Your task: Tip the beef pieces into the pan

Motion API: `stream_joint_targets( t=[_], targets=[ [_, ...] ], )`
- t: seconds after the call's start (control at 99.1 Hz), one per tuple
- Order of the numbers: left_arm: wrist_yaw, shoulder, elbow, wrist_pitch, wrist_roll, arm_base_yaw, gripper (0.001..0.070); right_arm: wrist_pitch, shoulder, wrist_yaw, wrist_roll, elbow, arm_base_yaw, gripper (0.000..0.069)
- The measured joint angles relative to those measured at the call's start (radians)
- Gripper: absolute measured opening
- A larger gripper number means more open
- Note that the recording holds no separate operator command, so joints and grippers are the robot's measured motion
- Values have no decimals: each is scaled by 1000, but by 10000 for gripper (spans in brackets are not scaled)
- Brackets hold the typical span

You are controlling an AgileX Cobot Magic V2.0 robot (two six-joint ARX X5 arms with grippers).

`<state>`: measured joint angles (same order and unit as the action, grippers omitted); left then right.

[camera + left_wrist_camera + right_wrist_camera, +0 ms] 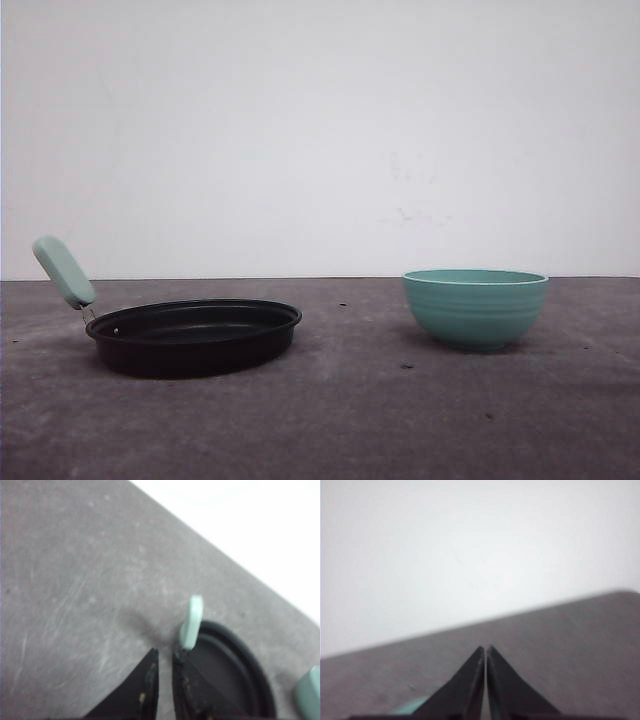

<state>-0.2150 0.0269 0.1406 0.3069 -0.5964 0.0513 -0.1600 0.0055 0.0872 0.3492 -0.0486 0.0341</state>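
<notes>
Pan (195, 336): flat on the bench (400, 420), left side, black and shallow, open side up to catch food.
Handle (63, 271): pale green, sticks up and out to the far left, easy to reach from that side.
Bowl (476, 307): teal, upright on the right, well apart from pan; likely put there for the right arm to lift and tip.
Beef [not seen]: hidden; probably down inside bowl, below the rim, but cannot tell.
Left fingers (165, 667): almost closed, thin gap, holding nothing; tips well short of the handle's stem, maybe to steady the pan later.
Right fingers (485, 652): pressed together, empty, above the bench, pointing at the far wall.
Task so far: nothing poured; pan looks empty.
Next, as a guess: open right fingers, grab bowl rim.
</notes>
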Motion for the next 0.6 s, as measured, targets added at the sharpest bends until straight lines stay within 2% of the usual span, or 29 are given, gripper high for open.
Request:
stream_joint_targets(
  t=[0.202,0.373,0.595],
  targets=[
    [6,177,229,-12,11,0,23,204,66,41,-2,-252,0,7],
    [-3,399,473,6,85,0,23,310,180,83,-71,-480,0,7],
    [-127,635,813,48,145,-19,23,381,338,131,-136,-717,0,7]
  ],
)
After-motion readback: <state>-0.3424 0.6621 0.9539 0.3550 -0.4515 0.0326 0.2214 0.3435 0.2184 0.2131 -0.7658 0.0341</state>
